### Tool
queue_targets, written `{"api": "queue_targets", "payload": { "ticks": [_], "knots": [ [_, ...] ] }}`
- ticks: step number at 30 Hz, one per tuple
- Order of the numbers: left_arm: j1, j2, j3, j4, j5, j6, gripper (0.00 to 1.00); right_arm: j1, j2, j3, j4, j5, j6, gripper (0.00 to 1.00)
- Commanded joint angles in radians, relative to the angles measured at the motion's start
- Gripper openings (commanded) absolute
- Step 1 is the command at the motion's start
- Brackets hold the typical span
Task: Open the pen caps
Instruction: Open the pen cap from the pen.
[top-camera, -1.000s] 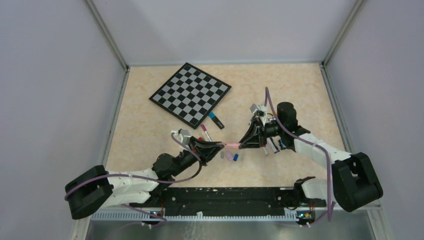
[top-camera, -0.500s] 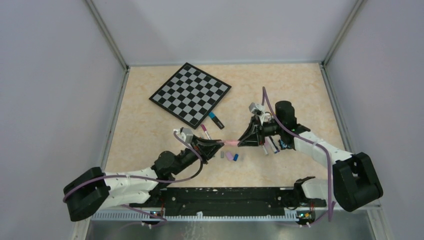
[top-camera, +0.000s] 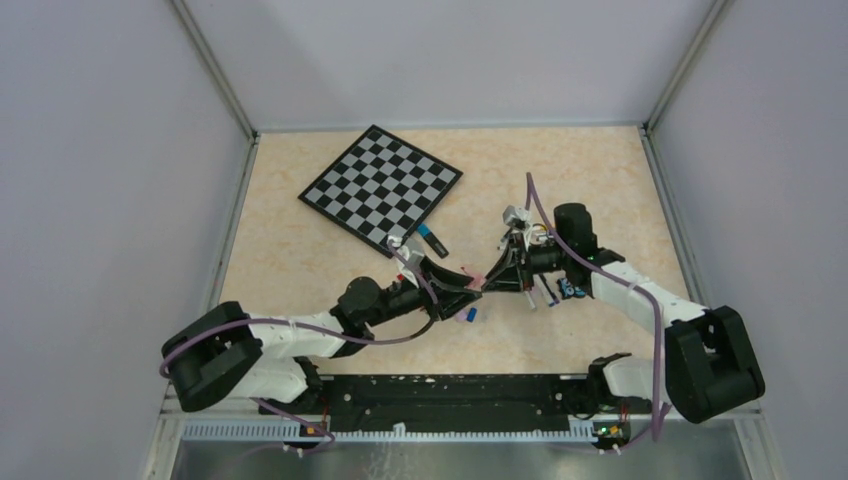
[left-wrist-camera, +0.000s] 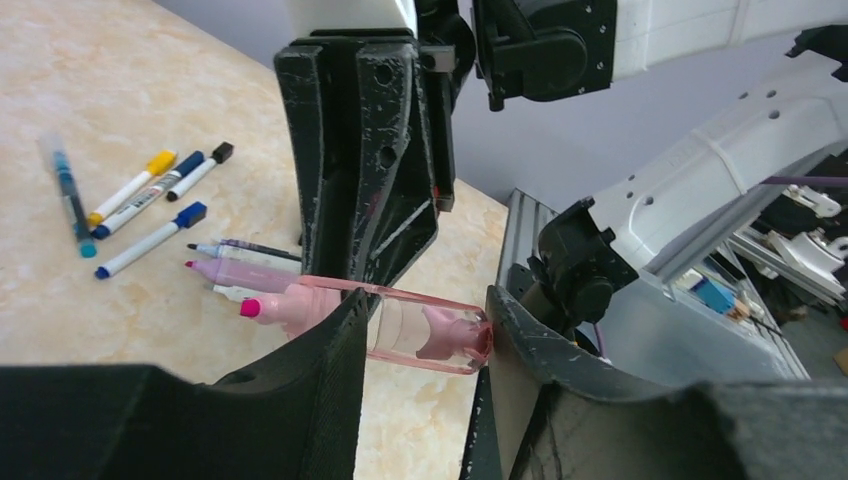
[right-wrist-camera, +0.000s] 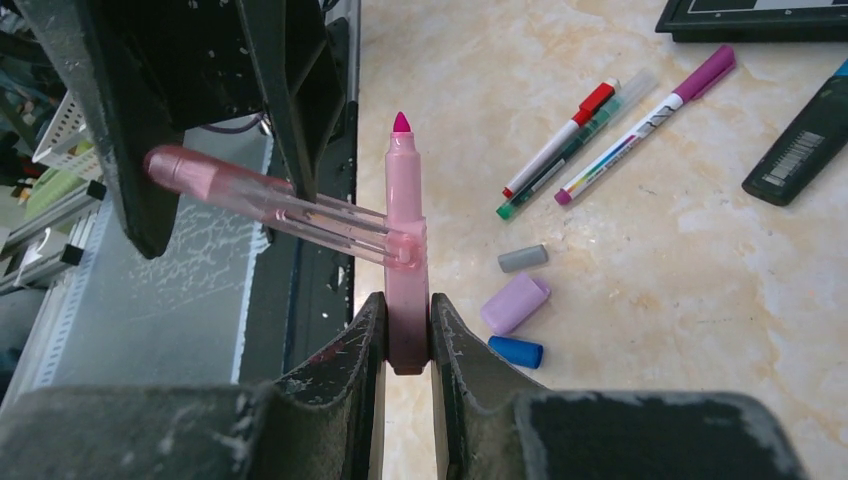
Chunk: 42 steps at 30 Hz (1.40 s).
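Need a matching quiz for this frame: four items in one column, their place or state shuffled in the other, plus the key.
Items
1. pink highlighter
2. clear pink cap
3. grey cap
4. checkered board

Place or state
A. flat on the table, on the side far from the arm bases
B. clamped in the right end effector, tip bare
C. loose on the table, next to the lilac cap
D. between the fingers of the left end effector

Pairs: 1-B, 2-D, 3-C, 4-A
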Motion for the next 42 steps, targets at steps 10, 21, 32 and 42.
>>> {"api": "queue_targets", "payload": {
  "ticks": [10,21,32,42],
  "knots": [
    [-0.013,0.002,0.08,0.005,0.231,-0.089,0.71,-0.04,-0.055,0.044,0.045,0.0,-0.014,0.0],
    [-0.01,-0.425,-0.069,-0.352,-0.291,0.025,0.98,-0.05,-0.062,0.038,0.045,-0.055,-0.04,0.0],
    [-0.009,-0.251,-0.1,-0.065,-0.284,0.018,0.99,-0.042,-0.05,0.0,0.174,-0.118,0.069,0.0],
    [-0.008,-0.05,-0.069,0.18,-0.277,-0.009,0.88,-0.02,-0.045,-0.007,0.178,-0.121,0.069,0.0]
  ]
}}
